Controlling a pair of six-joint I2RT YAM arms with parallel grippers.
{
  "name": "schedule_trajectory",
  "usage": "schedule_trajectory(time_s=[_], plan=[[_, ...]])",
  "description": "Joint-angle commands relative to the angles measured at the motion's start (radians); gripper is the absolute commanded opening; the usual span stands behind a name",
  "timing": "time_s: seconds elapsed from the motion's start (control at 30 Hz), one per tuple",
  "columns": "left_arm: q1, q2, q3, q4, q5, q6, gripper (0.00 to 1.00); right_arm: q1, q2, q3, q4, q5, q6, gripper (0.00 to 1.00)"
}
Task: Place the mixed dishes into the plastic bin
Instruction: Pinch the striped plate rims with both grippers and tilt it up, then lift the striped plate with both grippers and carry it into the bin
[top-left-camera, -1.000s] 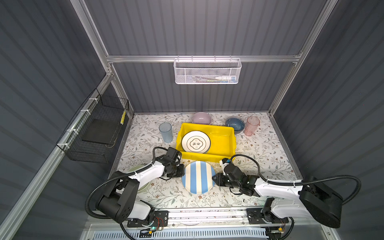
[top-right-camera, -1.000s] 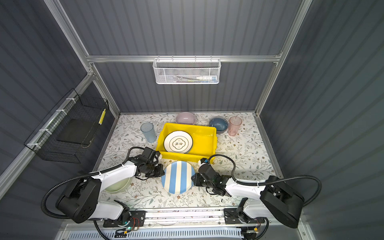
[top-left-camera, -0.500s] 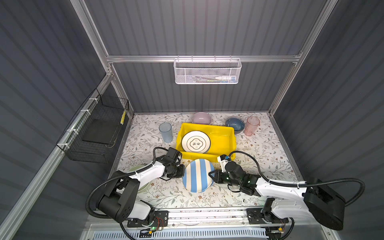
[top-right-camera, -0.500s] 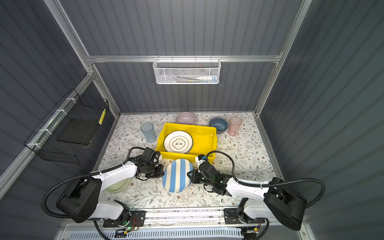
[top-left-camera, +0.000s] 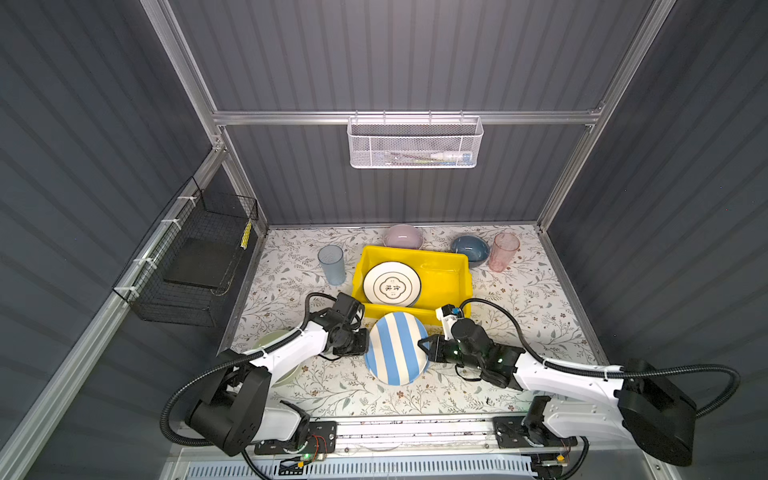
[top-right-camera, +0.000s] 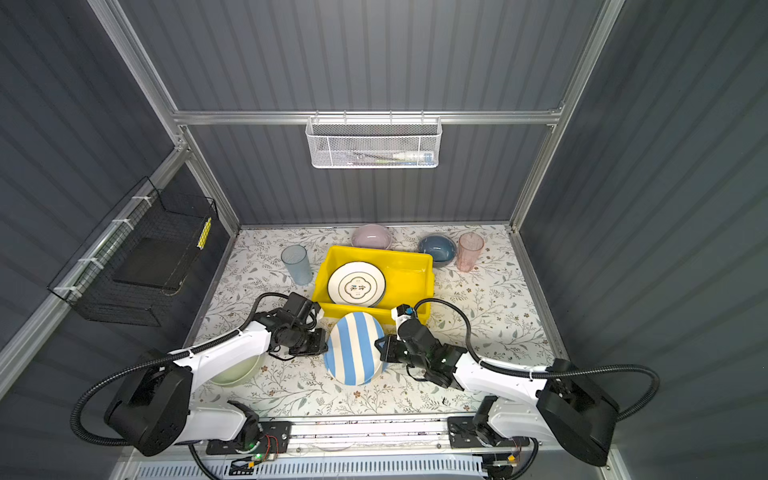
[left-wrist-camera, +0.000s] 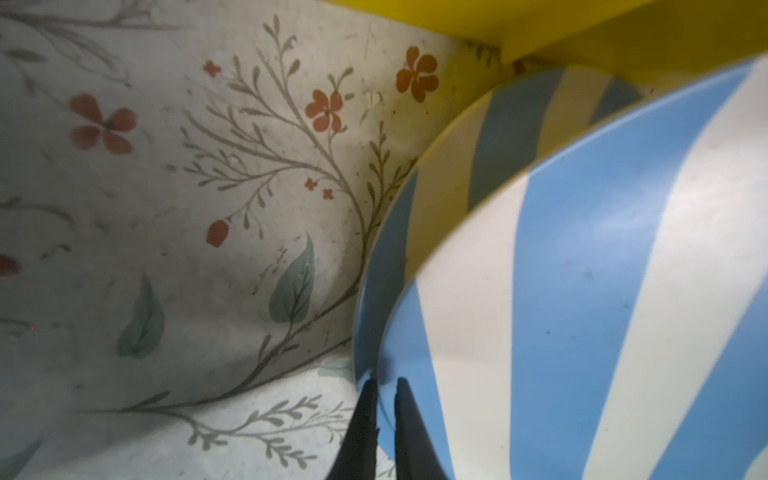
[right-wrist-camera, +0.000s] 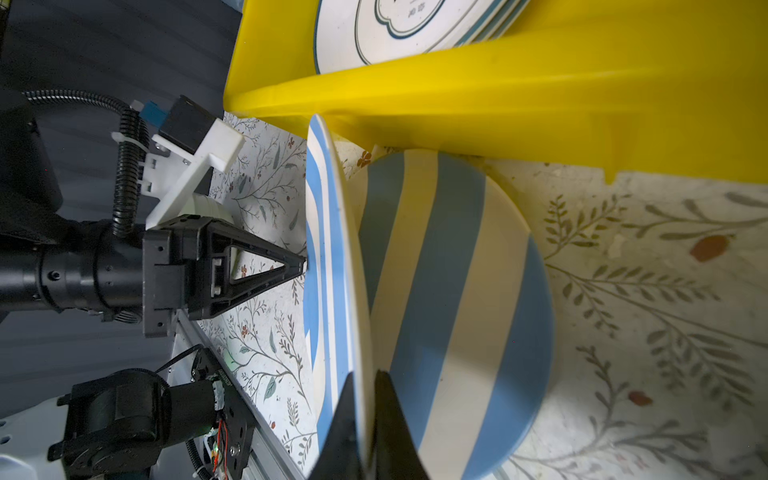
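Progress, as we read it: early-to-mid. Shallow bright yellow rectangular plastic bin (top-left-camera: 442, 284) sits mid-table and holds a round white plate w/ dark green rim and lettering (top-left-camera: 392, 284), lying on top of a short stack. Stacked rims show in the right wrist view, but we can't count them. Right half of the bin floor is bare.

In hand: blue-and-white striped round plate (top-left-camera: 397, 349), outside the bin, just beside its near wall, held at a tilt btwn both arms. Both wrist views show a second striped round (right-wrist-camera: 453, 299) lying flat on the table under it. We'd guess a twin plate, not sure. Left claw (left-wrist-camera: 384, 386) is shut at one rim of the held plate, right claw (right-wrist-camera: 366, 376) clamped on the opposite rim.

Left to do, our count: pale green bowl (top-right-camera: 237, 372) on the table under the left arm, lilac bowl (top-left-camera: 402, 237) and dark blue bowl (top-left-camera: 469, 248) behind the bin, translucent blue tumbler (top-left-camera: 331, 264) left of it, translucent pink tumbler (top-left-camera: 503, 252) at the far right beside the dark blue bowl. None touched.

Room: dark grey ribbed-panel booth (top-left-camera: 395, 62) w/ aluminium frame. Table (top-left-camera: 540, 299) has a pale floral-print cover, scuffed in the close-ups, flat. Black wire basket (top-left-camera: 195, 257) on the left wall holds a dark flat slab. White mesh basket (top-left-camera: 415, 143) on the back rail holds small items, too small to ID.
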Motion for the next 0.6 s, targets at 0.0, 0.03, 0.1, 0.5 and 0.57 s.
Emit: schedule_trajectory(time_s=[0.0, 0.03, 0.1, 0.5, 0.57], plan=[[-0.004, -0.034, 0.061, -0.095, -0.016, 0.014, 0.14, -0.005, -0.034, -0.007, -0.074, -0.001, -0.032, 0.0], [-0.003, -0.037, 0.072, -0.106, -0.021, 0.016, 0.14, -0.008, -0.046, -0.006, -0.083, -0.005, -0.035, 0.0], [-0.003, -0.042, 0.091, -0.123, -0.031, 0.022, 0.15, -0.011, -0.058, -0.001, -0.1, -0.013, -0.044, 0.0], [0.113, -0.038, 0.279, -0.202, -0.033, 0.084, 0.39, -0.149, -0.244, 0.098, -0.262, -0.199, -0.2, 0.0], [0.148, -0.027, 0.319, -0.198, -0.029, 0.11, 0.43, -0.207, -0.264, 0.111, -0.26, -0.249, -0.217, 0.0]])
